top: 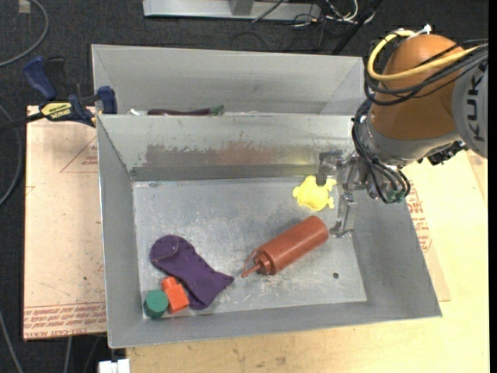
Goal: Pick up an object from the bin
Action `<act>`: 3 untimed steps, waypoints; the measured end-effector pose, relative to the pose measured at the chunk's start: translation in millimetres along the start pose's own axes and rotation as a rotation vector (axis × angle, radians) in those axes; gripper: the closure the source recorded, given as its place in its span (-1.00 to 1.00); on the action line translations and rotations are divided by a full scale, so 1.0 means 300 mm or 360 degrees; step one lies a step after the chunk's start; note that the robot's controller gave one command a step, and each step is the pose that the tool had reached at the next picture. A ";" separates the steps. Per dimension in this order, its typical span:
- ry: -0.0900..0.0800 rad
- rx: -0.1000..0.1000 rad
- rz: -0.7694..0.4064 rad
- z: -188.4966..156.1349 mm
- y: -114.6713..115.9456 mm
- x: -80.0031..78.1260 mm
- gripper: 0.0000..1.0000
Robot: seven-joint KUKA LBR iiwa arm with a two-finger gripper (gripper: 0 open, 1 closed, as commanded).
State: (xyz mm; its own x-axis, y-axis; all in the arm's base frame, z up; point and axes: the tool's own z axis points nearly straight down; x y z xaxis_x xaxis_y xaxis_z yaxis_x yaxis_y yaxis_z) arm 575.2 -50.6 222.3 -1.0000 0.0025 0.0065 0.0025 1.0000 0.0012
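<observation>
Hovering gripper nr bin's right wall, betw. small yellow plastic toy & reddish-brown squeeze bottle. Open/closed: I can't tell. I'd centre across bottle's body, clear of toy.

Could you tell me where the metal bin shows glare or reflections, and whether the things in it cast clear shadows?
Camera view: the bin's back wall carries a pale, streaked sheen with a faint reddish reflection. The floor glints in fine speckles. The brown bottle and the purple sock throw only thin, soft shadows, so the light looks diffuse.
</observation>
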 end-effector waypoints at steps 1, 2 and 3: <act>-0.0013 0.0001 -0.0002 -0.015 0.000 -0.005 -1.00; -0.0017 0.0001 -0.0130 0.113 0.031 0.062 -1.00; -0.0015 0.0000 -0.0051 0.275 0.138 0.184 -1.00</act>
State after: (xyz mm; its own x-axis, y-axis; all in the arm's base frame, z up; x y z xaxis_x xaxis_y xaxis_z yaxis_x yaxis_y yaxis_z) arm 519.6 -9.0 140.2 -0.9996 -0.0296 -0.0028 -0.0296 0.9996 0.0012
